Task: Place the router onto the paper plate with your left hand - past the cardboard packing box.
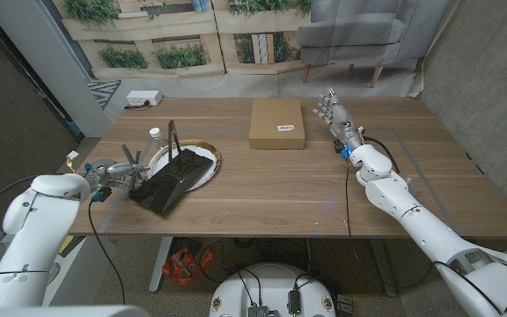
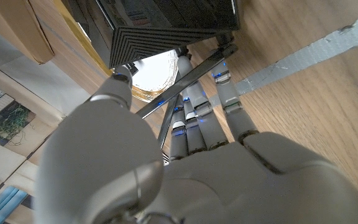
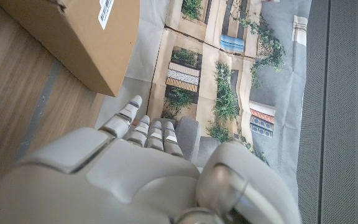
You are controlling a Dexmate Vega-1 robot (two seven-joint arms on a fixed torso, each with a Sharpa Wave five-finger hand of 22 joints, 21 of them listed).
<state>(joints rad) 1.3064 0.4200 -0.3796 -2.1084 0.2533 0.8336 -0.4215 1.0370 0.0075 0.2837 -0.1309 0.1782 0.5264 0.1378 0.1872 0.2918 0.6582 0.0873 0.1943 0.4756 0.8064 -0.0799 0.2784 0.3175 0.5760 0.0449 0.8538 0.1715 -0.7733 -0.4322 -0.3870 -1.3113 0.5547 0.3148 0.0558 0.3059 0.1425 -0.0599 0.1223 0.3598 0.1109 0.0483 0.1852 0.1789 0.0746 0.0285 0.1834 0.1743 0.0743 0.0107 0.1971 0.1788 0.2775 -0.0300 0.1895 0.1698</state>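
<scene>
The black router (image 1: 167,183) lies tilted at the table's left, its far end over the gold-rimmed paper plate (image 1: 211,154) and its near end toward the table's front edge. One antenna stands upright, and another points at my left hand (image 1: 113,173). In the left wrist view that antenna runs between the thumb and fingers of my left hand (image 2: 185,162), which pinch it just below the router's body (image 2: 173,22), with the white plate (image 2: 157,68) behind. The cardboard box (image 1: 277,123) sits at the back middle. My right hand (image 1: 333,110) stands beside it with fingers apart, holding nothing.
A small white-capped item (image 1: 155,133) stands just behind the plate. A white power strip (image 1: 143,99) lies at the table's back left corner. A strip of grey tape (image 2: 328,46) crosses the wood near my left hand. In the right wrist view the box (image 3: 73,37) is close to my right hand (image 3: 135,168).
</scene>
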